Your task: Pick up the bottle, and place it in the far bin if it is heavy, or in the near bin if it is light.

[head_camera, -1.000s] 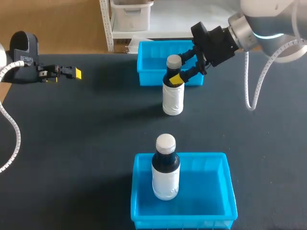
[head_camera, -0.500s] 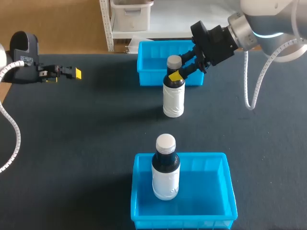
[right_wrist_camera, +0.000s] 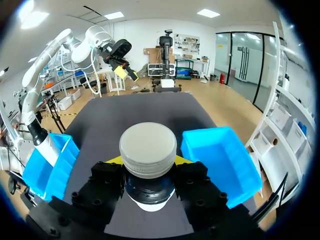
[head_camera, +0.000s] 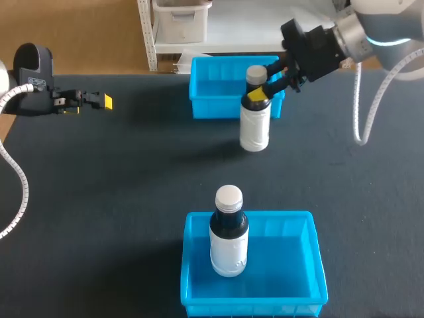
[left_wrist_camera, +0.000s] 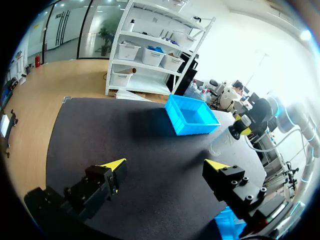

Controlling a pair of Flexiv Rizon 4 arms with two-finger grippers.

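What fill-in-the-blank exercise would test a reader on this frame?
The hand shut on the neck of the held bottle belongs to my ____ arm. The other bottle stands ____ in the near bin. The left hand is ____ and holds nothing.
Missing words: right, upright, open.

Black table. From its middle, wooden floor at 11 o'clock, white shelf at 12, holding a pale box, perhaps plastic. Farther off: white wall, ceiling lights, glass doors beside that wall.
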